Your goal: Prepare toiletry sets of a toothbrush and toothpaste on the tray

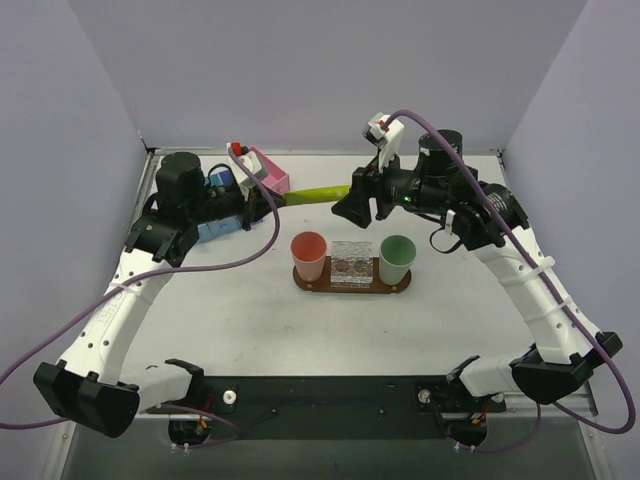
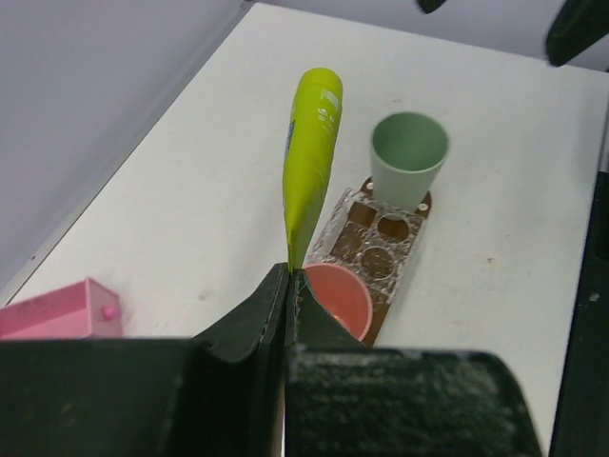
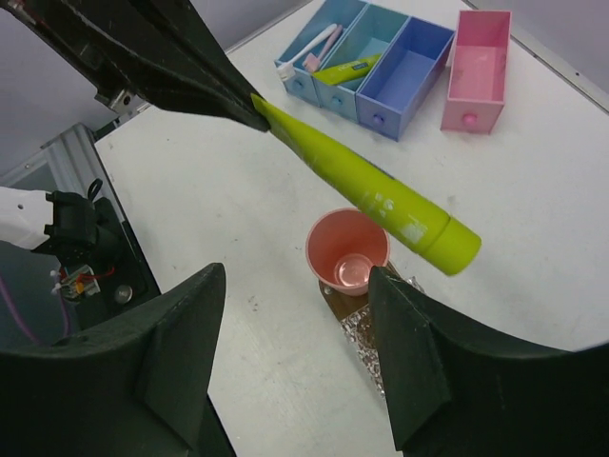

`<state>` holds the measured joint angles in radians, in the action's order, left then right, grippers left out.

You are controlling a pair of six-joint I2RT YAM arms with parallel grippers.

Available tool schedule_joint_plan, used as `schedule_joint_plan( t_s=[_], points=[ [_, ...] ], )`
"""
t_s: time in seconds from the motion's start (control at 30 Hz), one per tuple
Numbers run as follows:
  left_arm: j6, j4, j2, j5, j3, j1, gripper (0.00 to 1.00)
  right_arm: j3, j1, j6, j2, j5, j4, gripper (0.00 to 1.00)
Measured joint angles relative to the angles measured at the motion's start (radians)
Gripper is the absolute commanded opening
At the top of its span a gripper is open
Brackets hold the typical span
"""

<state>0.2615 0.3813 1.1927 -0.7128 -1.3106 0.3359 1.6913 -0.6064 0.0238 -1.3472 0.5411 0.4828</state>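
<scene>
Black fingers of the left pincer (image 2: 288,271) fill the bottom of the left wrist view, pressed together on the flat crimped end of a yellow-green toothpaste tube (image 2: 309,152). That tube juts out in the air above the white desk (image 1: 250,310), its capped end pointing toward the right pincer (image 3: 295,276). The right pincer's fingers stand spread apart, with the cap end near them but not gripped.

On the desk near the tube lies a dark brown wooden tray (image 1: 402,287). It carries a salmon-pink cup (image 1: 309,255) at its left end, a green cup (image 1: 396,258) at its right end and a clear holder block (image 1: 351,263) between them.

Toward the far left of the desk sit three blue box bins (image 3: 416,57) and a pink bin (image 3: 476,67). One blue bin holds a toothbrush (image 3: 314,43), and the bin beside it holds a second toothpaste tube (image 3: 344,69).
</scene>
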Motion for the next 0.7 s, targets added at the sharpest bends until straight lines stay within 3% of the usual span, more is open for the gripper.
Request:
schedule_joint_plan(
  t_s=[0.37, 0.53, 0.7],
  points=[
    [-0.052, -0.027, 0.017, -0.111, 0.0, 0.158, 0.0, 0.042, -0.071, -0.093, -0.05, -0.047, 0.139, 0.57],
    [-0.06, -0.026, 0.042, -0.123, 0.0, 0.187, 0.0, 0.031, -0.089, -0.131, -0.049, -0.08, 0.188, 0.57],
    [-0.064, -0.025, 0.053, -0.137, 0.0, 0.202, 0.0, -0.014, -0.09, -0.147, -0.05, -0.084, 0.202, 0.51]
  ],
)
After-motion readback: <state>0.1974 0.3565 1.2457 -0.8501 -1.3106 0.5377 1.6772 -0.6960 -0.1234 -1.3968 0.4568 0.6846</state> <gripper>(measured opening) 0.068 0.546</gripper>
